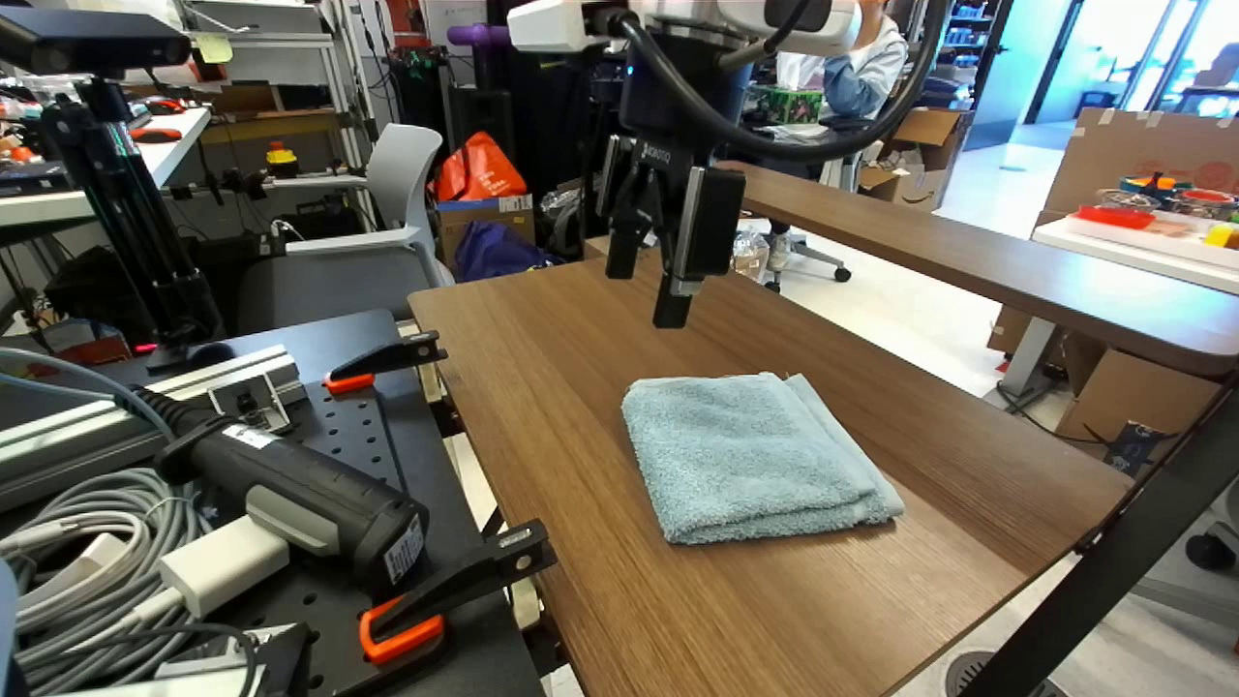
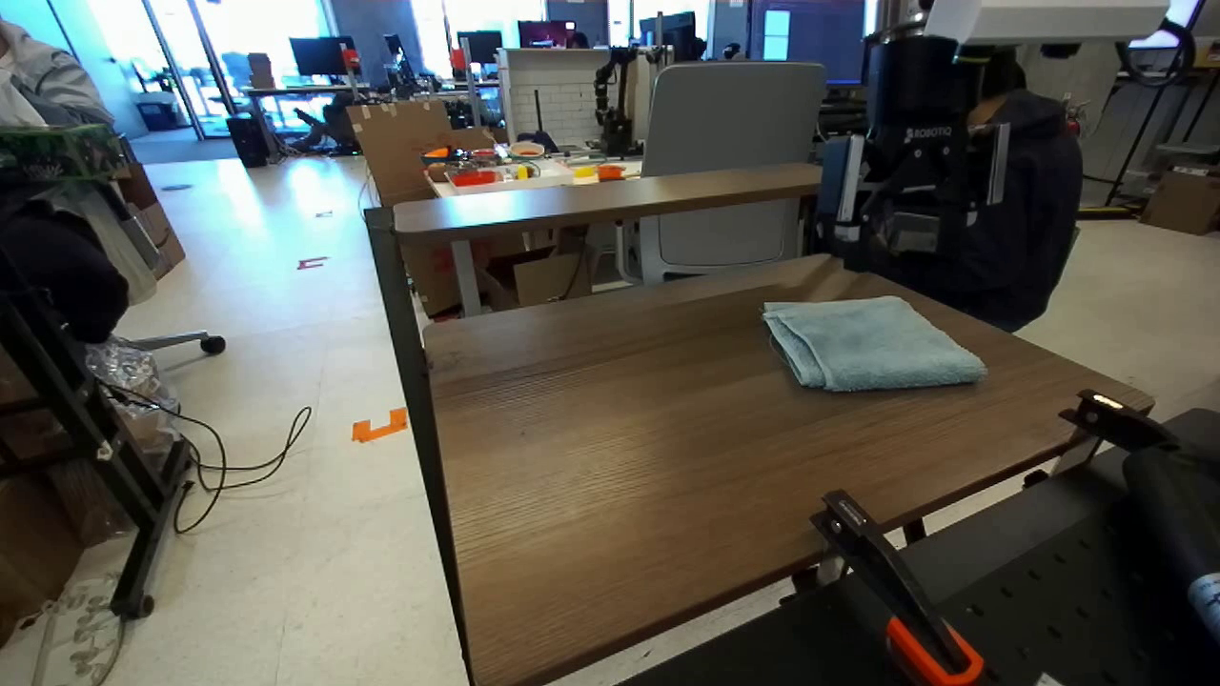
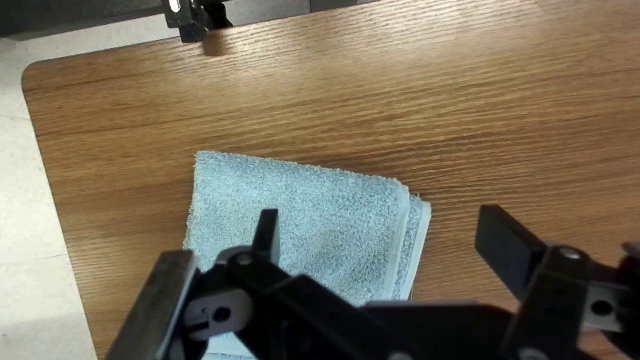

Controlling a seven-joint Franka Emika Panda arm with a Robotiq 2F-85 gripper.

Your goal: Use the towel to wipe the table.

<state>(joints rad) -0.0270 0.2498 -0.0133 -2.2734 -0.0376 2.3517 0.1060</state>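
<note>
A light blue towel lies folded and flat on the brown wood-grain table. The same towel rests toward the far right part of the table in an exterior view. My gripper hangs above the tabletop, clear of the cloth, with its fingers apart. Seen from the wrist, the gripper is open and holds nothing. One finger overlaps the towel in that picture, while the opposite one appears over bare wood beyond the towel's hemmed edge. The gripper covers the towel's lower part there.
Black clamps with orange parts, such as this clamp, grip the table's edge beside a black pegboard surface carrying cables and a handheld device. A dark post stands at one end. A longer table runs behind.
</note>
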